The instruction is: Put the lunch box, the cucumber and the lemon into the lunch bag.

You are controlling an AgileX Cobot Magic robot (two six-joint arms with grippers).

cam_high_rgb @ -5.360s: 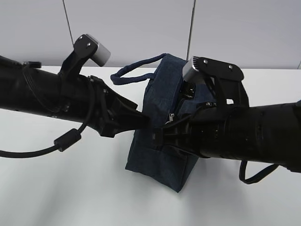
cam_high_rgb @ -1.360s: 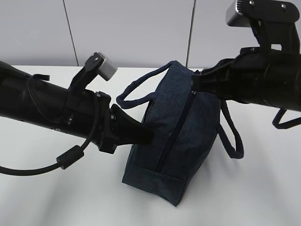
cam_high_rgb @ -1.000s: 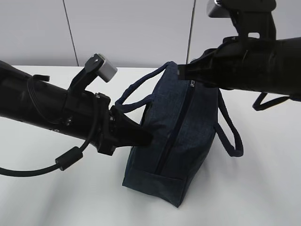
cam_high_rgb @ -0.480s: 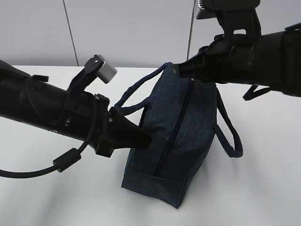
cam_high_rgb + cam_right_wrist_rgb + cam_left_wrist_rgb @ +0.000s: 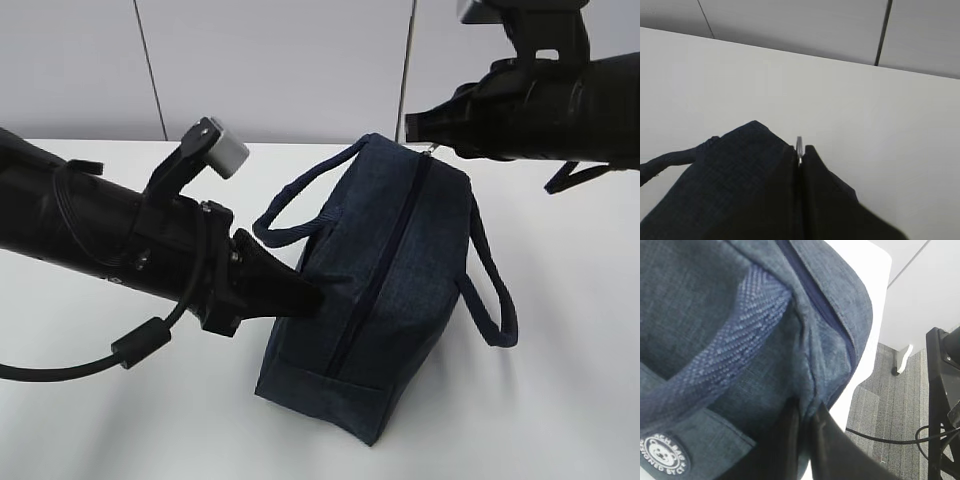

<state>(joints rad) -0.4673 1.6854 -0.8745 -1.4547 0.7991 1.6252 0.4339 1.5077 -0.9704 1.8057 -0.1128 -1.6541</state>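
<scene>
Even, soft light falls from above and my view is bright, the white table (image 5: 90, 420) nearly washed out. The lunch bag (image 5: 400, 270) casts only a faint shadow. My arms read as flat black, detail lost. Up close, my left wrist view blurs at the bottom.

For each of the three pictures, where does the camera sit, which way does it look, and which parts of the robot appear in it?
Exterior view: in front of the table, looking down at a slant at the dark navy fabric lunch bag; both black arms show, the left gripper pinching the bag's side.
Left wrist view: on the left arm, looking close along shut black fingers at bag fabric and a woven handle.
Right wrist view: on the right arm, looking down past the right gripper, shut on the metal ring pull, to the white table.
Shared: all three show the bag.
</scene>
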